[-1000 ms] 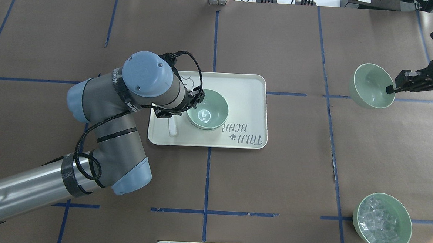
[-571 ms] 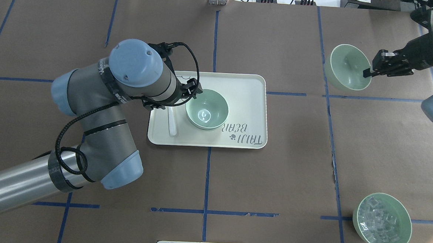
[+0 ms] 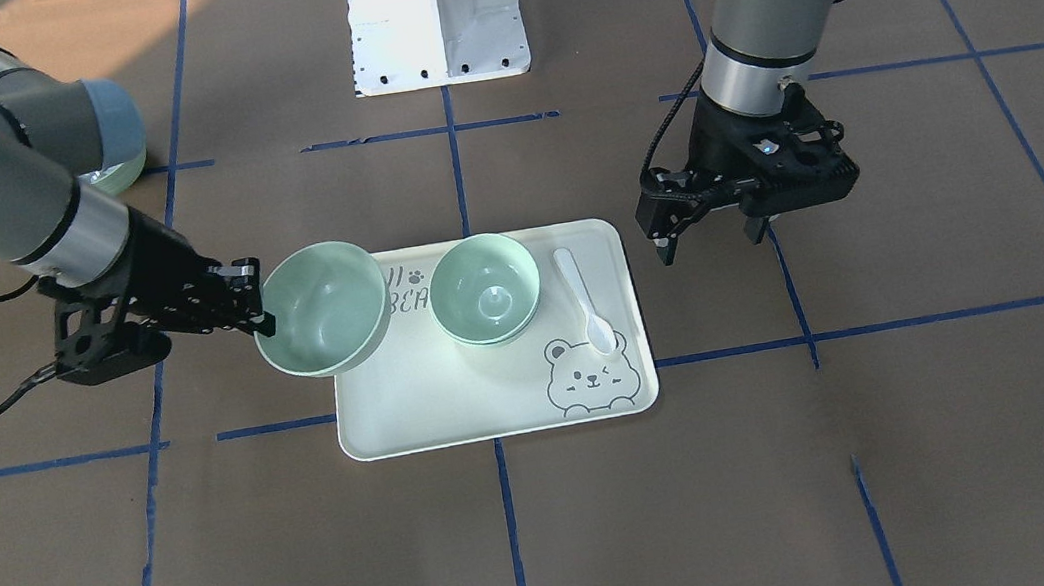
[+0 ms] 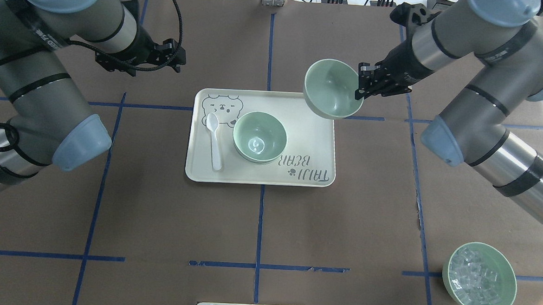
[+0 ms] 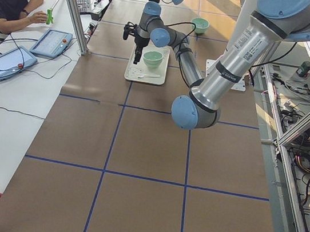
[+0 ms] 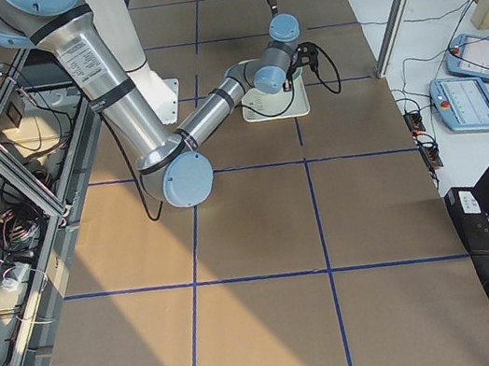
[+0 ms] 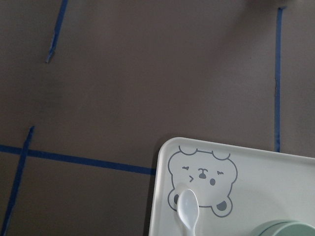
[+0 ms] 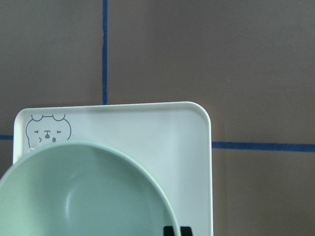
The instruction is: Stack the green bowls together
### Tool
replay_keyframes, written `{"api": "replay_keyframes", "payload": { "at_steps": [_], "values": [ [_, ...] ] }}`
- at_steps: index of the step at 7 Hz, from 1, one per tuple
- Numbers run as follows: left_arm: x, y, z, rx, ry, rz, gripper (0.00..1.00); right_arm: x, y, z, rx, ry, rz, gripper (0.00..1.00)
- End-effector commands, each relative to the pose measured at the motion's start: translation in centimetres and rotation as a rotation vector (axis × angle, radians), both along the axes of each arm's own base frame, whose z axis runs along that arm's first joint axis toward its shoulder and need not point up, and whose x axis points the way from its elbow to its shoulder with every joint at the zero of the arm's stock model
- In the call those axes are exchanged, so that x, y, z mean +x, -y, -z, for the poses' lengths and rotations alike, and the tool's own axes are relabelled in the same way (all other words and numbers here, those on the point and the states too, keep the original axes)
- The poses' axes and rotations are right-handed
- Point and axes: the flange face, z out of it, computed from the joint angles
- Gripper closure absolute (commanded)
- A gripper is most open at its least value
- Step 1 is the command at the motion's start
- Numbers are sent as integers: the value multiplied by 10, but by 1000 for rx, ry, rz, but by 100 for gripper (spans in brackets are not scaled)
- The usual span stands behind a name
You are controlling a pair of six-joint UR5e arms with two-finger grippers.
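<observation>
Now the left end effector point(image 3: 711, 236) has backed off the tray point(image 4: 310, 126), fingers apart and empty. On that one tray: one spoon point(image 4: 214, 140) and one green stack point(image 4: 259, 137). Its doubled rim suggests two bowls nested. The right end effector point(image 4: 360, 87), clamped on the rim of the third bowl point(image 4: 333, 88), has swung it in over the tray's corner, tilted; nesting looks next. One ice-filled bowl point(image 4: 478, 278) sits on the surface far right.

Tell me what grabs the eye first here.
The right gripper holds a green bowl by its rim, tilted in the air over the far right corner of the tray. On the tray sit what look like two nested green bowls beside a white spoon; the left gripper hangs open and empty past its far left corner.
</observation>
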Motion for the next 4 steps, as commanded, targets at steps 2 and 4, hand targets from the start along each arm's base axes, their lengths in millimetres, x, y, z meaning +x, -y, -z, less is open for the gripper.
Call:
{"api": "replay_keyframes", "payload": {
  "at_steps": [2,4],
  "values": [
    [-80,29,-61,91,121,-59,0,-108,-62,57,30,-65,-14,100],
    [-125,41,-88,126,156,-107,0,-131,-57,64,17,-91,-43,100]
  ]
}}
